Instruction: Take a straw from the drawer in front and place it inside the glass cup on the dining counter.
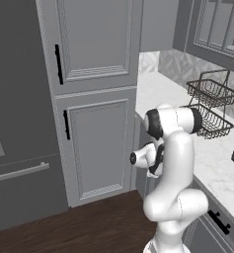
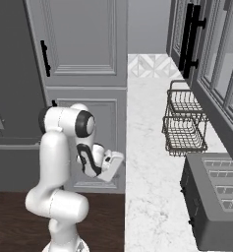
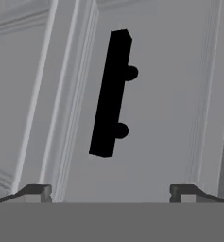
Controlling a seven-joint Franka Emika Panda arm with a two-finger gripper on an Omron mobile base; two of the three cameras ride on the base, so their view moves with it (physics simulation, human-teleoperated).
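Note:
My gripper [image 3: 111, 191] is open, with its two dark fingertips [image 3: 35, 191] spread wide and nothing between them. It faces a grey framed-panel drawer front [image 3: 175, 94] from close by. The front's black bar handle [image 3: 111, 94] stands a little ahead of the fingertips and between them, untouched and tilted in this rolled view. In the base views my hand [image 1: 148, 159] [image 2: 110, 166] is tucked low, just under the marble counter's edge, and aims at the cabinet front below. The drawer looks shut, so the straw is hidden. The glass cup and the dining counter are out of view.
A two-tier wire basket [image 1: 211, 106] [image 2: 184, 123] stands on the marble top [image 1: 212, 163]. A dark toaster [image 2: 218, 202] sits nearer on that top. Tall grey cabinet doors [image 1: 96, 143] rise to the left, beside a dark fridge [image 1: 15, 123]. Wood floor [image 1: 89, 227] lies below.

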